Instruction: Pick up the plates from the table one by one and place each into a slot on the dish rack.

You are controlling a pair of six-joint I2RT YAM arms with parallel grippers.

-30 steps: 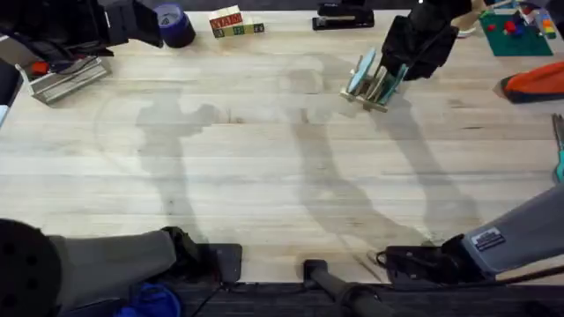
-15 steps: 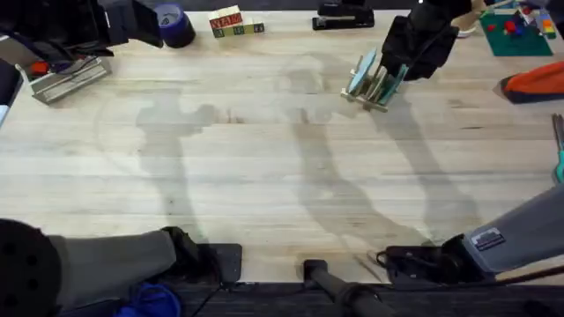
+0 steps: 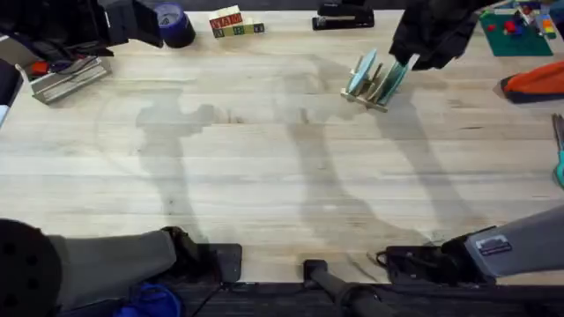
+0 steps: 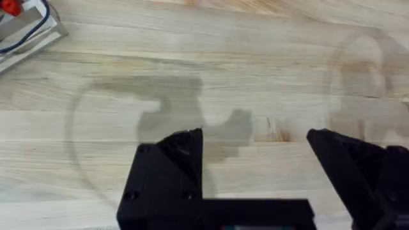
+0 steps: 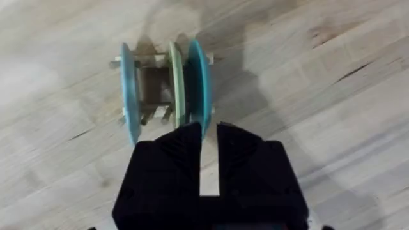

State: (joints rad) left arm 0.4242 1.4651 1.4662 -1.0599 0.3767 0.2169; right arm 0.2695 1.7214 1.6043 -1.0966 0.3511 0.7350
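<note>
The dish rack (image 3: 365,99) stands right of centre, towards the far edge of the table (image 3: 264,167), with three plates upright in its slots. Seen from the right wrist they are a turquoise plate (image 5: 128,96), a paler plate (image 5: 174,80) and another turquoise plate (image 5: 199,83), the last two close together. My right gripper (image 3: 412,55) hovers just behind and above the rack. Its fingers (image 5: 182,150) stand slightly open with only bare table showing in the narrow gap. Raised well above the table, my left gripper (image 4: 255,160) is wide open over bare wood.
Along the far edge lie a dark blue tape roll (image 3: 174,24), lettered blocks (image 3: 233,24) and a black stapler (image 3: 344,16). A grey wire tray (image 3: 63,77) sits far left. A green board (image 3: 520,33) and an orange object (image 3: 538,81) are at far right.
My right gripper has drawn back and up from the rack, leaving the nearest turquoise plate standing in its slot. The left arm has not moved.
</note>
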